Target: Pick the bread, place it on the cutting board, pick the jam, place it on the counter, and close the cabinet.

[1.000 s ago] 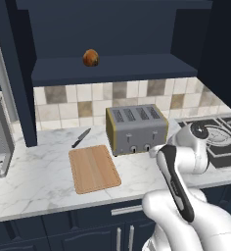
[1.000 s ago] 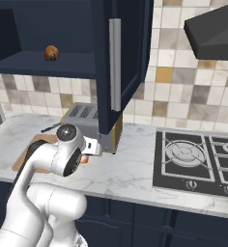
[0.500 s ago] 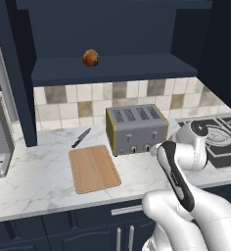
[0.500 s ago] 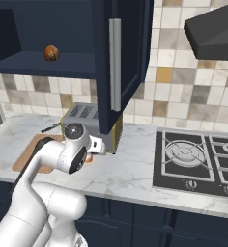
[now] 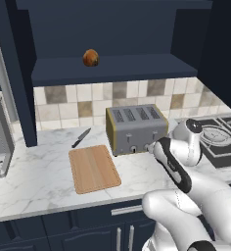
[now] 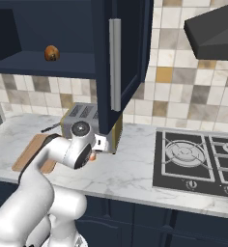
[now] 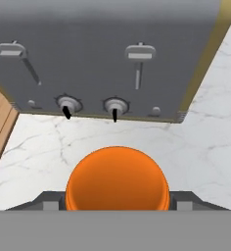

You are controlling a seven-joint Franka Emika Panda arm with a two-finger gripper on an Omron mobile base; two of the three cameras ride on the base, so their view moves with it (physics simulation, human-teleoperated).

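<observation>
I see the jam (image 7: 116, 179) sitting between the fingers (image 7: 116, 203) in the hand view, orange dome right in front of the camera, finger bases flanking it on both sides. Looks grasped, fingers clenched on it. In the right base view a sliver of orange (image 6: 92, 156) shows just under the hand, low over the desk (image 6: 130, 169).

Hand is just in front of the toaster (image 5: 136, 129), near side, toward its right end. Toaster front with two levers and two knobs sits just beyond the jam in the hand view, marble between them.

Bread (image 5: 91, 58) is on the cabinet (image 5: 112, 68) shelf, left of centre, well above the desk. Not on the cutting board (image 5: 93, 168).

Cutting board lies flat on the desk left of the toaster, near edge toward me; its edge shows at the left of the hand view. Knife (image 5: 81, 138) lies just beyond the board's far left corner, apart from it.

Cabinet door (image 6: 117, 62) stands open, silver handle facing the right base view. Stove (image 6: 198, 161) is to the right on the desk.
</observation>
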